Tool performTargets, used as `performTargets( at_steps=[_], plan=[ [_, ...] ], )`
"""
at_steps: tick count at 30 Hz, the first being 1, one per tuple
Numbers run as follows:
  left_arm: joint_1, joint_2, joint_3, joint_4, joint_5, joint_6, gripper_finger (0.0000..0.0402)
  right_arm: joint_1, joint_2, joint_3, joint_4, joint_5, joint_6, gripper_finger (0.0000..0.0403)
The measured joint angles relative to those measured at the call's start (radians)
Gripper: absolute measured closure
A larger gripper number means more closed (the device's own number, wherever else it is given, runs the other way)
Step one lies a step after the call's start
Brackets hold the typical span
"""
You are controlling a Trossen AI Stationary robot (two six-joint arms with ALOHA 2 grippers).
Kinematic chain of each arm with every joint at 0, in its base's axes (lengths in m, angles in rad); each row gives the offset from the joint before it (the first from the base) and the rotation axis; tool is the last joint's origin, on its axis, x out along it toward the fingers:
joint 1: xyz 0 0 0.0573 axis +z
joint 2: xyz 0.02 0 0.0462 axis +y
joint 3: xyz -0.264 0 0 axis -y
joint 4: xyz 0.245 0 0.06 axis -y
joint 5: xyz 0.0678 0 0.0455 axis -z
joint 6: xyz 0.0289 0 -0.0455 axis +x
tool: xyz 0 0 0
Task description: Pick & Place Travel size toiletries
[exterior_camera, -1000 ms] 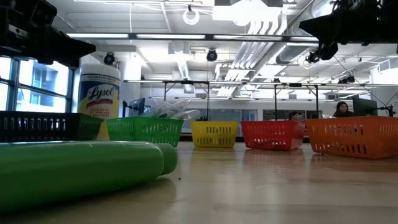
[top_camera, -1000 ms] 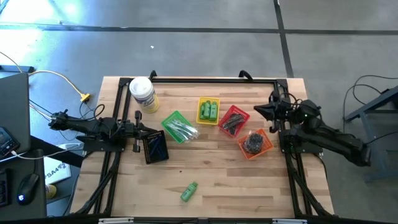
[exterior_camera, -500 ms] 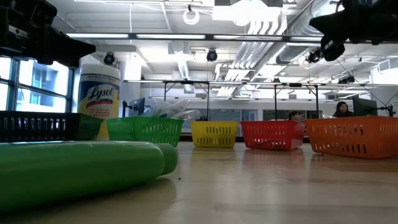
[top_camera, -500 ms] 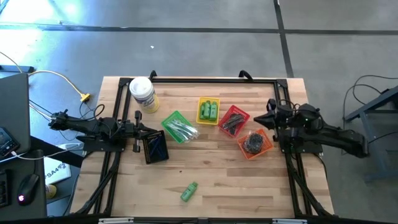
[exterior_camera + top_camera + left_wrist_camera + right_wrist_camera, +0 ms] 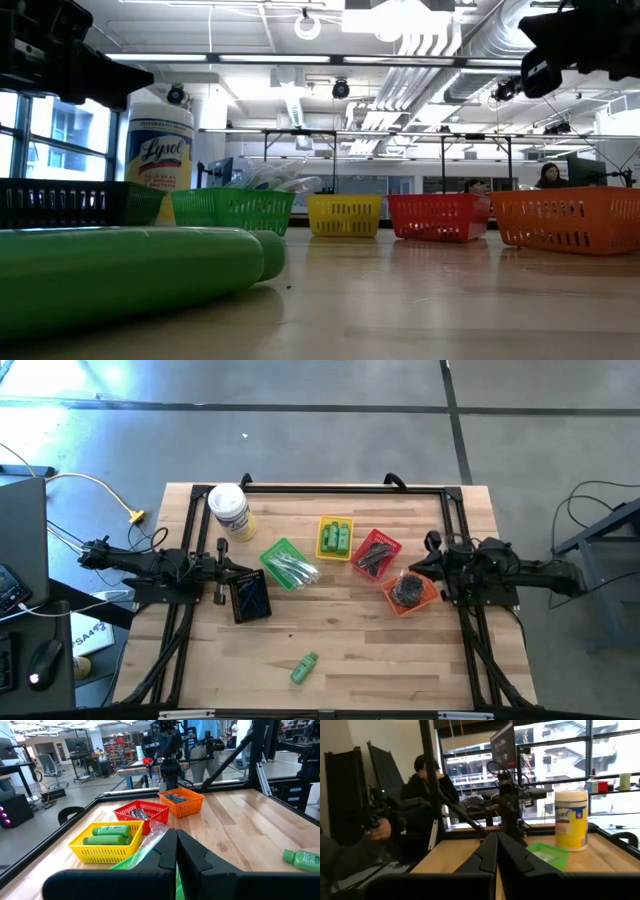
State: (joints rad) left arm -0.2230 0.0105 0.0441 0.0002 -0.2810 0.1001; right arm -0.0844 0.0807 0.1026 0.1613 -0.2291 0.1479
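1. Right gripper (image 5: 432,567) hangs at the table's right edge, just beside the orange basket (image 5: 414,592), its fingers pressed together and holding nothing.
2. Left gripper (image 5: 238,573) sits at the left side over the black basket (image 5: 248,598), also fully closed and empty.
3. One green bottle (image 5: 304,669) lies loose on the bare wood near the front edge, well apart from every basket.
4. Its long axis runs diagonally, the far end pointing toward the back right.
5. From the left gripper it lies forward and slightly toward the middle; from the right gripper it lies forward and well across the table.
6. My judgement: the left arm is nearer, so it suits the pick, with fingers set across the bottle's narrow width.
7. Three more bottles already rest in the yellow basket (image 5: 336,538), the likely destination.
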Motion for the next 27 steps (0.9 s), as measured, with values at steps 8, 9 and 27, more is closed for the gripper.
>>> performTargets(
  at_steps=[8,9,27],
  plan=[
    [0.000,0.000,0.000,0.000,-0.002,-0.001,0.0402,0.003,-0.073,-0.021,-0.064,0.021,-0.031,0.0401],
    [0.000,0.000,0.000,-0.001,-0.002,-0.001,0.0402,0.003,-0.075,-0.021,-0.066,0.021,-0.035,0.0401],
    [0.000,0.000,0.003,-0.005,-0.018,-0.005,0.0402,0.003,-0.074,-0.020,-0.153,0.112,-0.075,0.0401]
  ],
)
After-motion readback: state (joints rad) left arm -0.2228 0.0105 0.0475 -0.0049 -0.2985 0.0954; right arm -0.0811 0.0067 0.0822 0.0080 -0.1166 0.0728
